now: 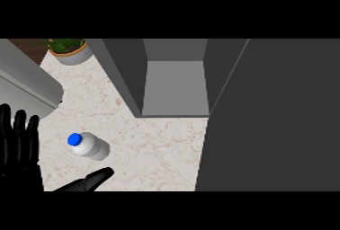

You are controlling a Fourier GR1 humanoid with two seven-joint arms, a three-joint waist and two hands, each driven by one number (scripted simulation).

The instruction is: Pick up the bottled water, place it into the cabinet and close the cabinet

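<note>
Left hand (19, 143): black, at the view's left edge, fingers straight and pointing up, holding nothing, resting beside the counter's edge. Its dark thumb (90, 180) juts in from the lower edge, just below the bottle and apart from it. Right hand: does not show.

Water bottle (87, 145): white, blue cap, standing upright on the counter near its left side, between the left hand and the cabinet, touched by neither.

Cabinet (174, 85): grey, open, its bare inner floor facing the view. Cabinet door (272, 117): dark grey, swung wide, covering the right half of the view.

Counter (156, 152): pale marble with reddish veins.

Potted plant (69, 49): green leaves in a light pot, far left corner.

Grey appliance (26, 87): rounded edge, at upper left, kind unclear.
</note>
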